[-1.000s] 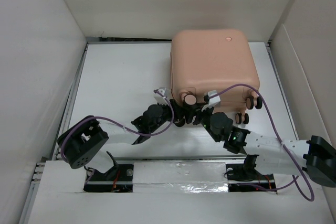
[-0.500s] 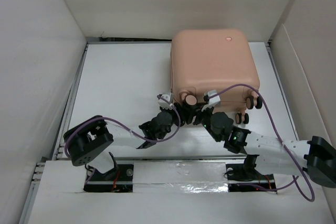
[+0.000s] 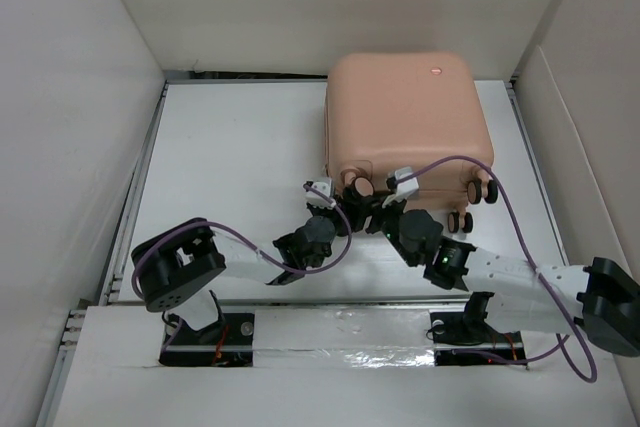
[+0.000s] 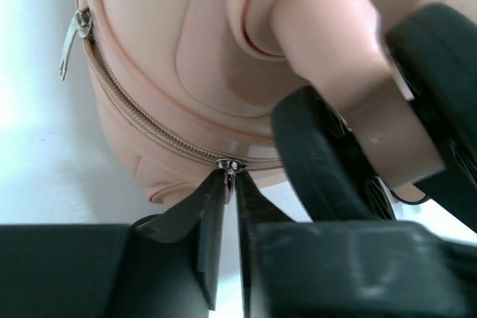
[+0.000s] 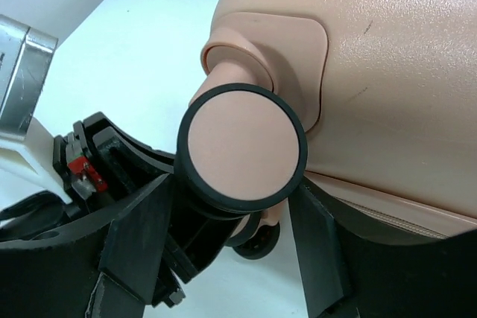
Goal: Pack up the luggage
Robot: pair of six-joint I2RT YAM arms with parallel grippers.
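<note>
The salmon-pink luggage (image 3: 405, 117) lies zipped up at the back right of the table, its wheels facing the arms. My left gripper (image 3: 335, 211) is at its near-left corner. In the left wrist view the left gripper (image 4: 232, 178) is shut on the small silver zipper pull (image 4: 230, 167) hanging from the zip track. A second pull (image 4: 72, 33) hangs further along the zip. My right gripper (image 3: 372, 209) is beside it; in the right wrist view that gripper (image 5: 235, 195) has its fingers (image 5: 141, 232) pressed on either side of a pink and black caster wheel (image 5: 242, 147).
White walls close in on the left (image 3: 70, 127), back and right (image 3: 590, 137). Two more caster wheels (image 3: 472, 205) stick out at the suitcase's near-right corner. Purple cables (image 3: 505, 202) loop over both arms. A metal rail (image 3: 340, 332) runs along the near edge.
My left arm has swung right at the suitcase corner and its jaws have closed on the zipper pull. The suitcase has slid slightly away. The right gripper stays at the wheel.
</note>
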